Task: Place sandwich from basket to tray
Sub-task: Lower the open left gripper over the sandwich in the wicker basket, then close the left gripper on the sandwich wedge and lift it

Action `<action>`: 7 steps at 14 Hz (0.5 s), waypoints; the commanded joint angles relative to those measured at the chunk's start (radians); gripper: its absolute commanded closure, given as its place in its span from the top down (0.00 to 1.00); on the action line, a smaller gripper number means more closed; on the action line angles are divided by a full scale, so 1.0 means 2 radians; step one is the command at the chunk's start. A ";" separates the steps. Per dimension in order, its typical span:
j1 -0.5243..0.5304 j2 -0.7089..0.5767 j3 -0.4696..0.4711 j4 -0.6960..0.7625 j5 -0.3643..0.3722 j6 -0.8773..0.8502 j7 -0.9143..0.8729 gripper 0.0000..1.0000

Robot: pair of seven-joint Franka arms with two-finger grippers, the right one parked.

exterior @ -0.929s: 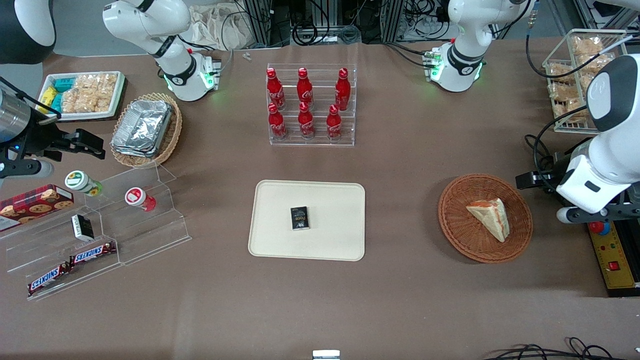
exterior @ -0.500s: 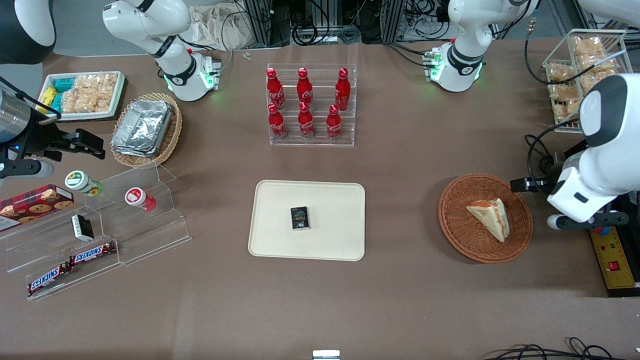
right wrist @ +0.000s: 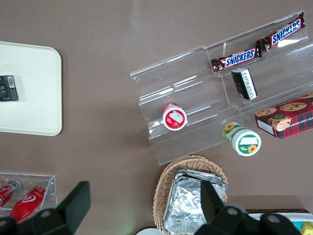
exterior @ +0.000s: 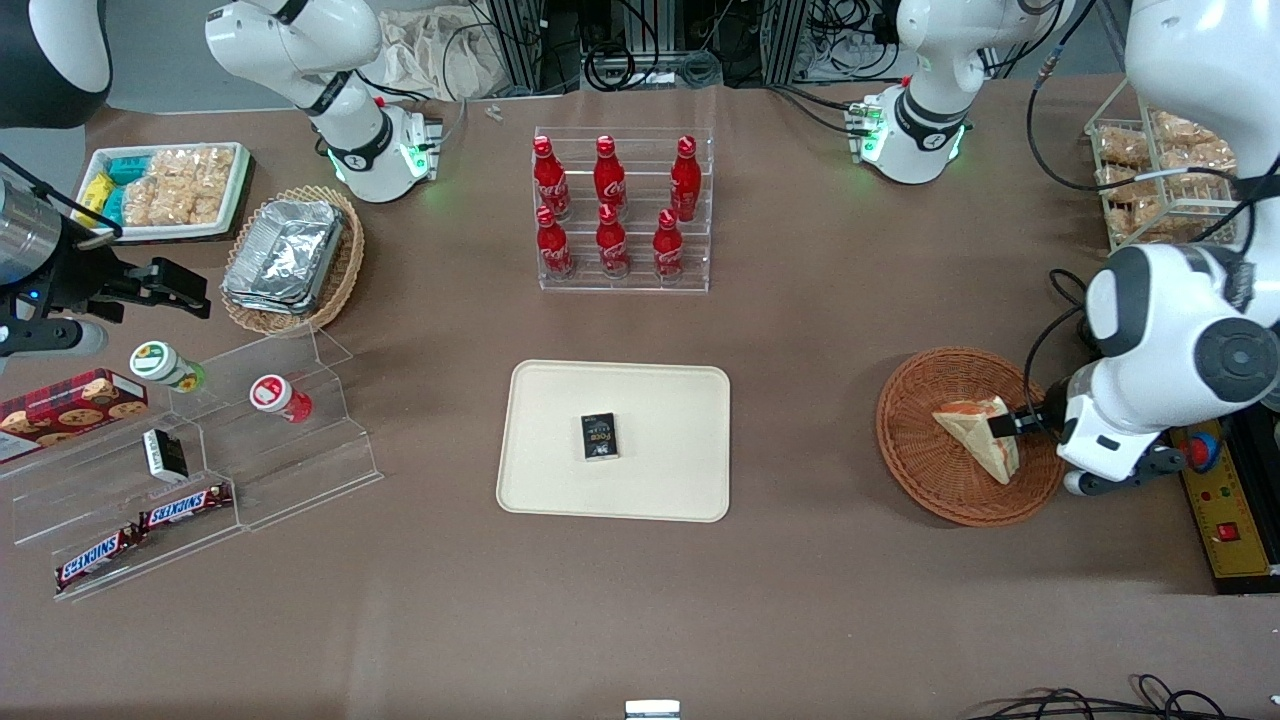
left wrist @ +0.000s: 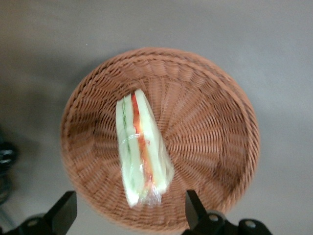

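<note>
- Worktop [exterior: 800,600]: brown surface; everything below is placed relative to the tray.
- Tray [exterior: 560,480]: cream, flat on the worktop in front of the bottle rack. One small black box [exterior: 599,437] lies on it, near its middle.
- Bottle rack [exterior: 623,215]: clear acrylic, six red bottles, farther from the front camera than the tray.
- Basket [exterior: 925,470]: reddish-brown wicker, well apart from the tray, toward the working arm's end of the worktop, about as near the camera as the tray.
- Stepped acrylic shelf [exterior: 300,440]: well apart from the tray toward the parked arm's end; carries two Snickers bars [exterior: 140,532] and a red-capped cup [exterior: 277,396].
- Sandwich [left wrist: 141,154]: wrapped wedge lying in the basket, filling edge up, red and green layers visible. Not on the tray.
- Hand [left wrist: 131,215]: above the basket on the side away from the tray, over the sandwich's wider end. Fingers [left wrist: 63,213] are spread apart, wider than the sandwich, one each side of its end. Not gripping anything; whether the tips touch the wrap, can't tell.
</note>
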 commanded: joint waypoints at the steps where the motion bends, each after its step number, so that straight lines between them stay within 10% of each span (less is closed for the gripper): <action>1: 0.004 -0.014 -0.005 -0.057 -0.003 0.044 -0.082 0.99; 7: 0.005 0.010 -0.006 -0.072 -0.005 0.080 -0.106 0.99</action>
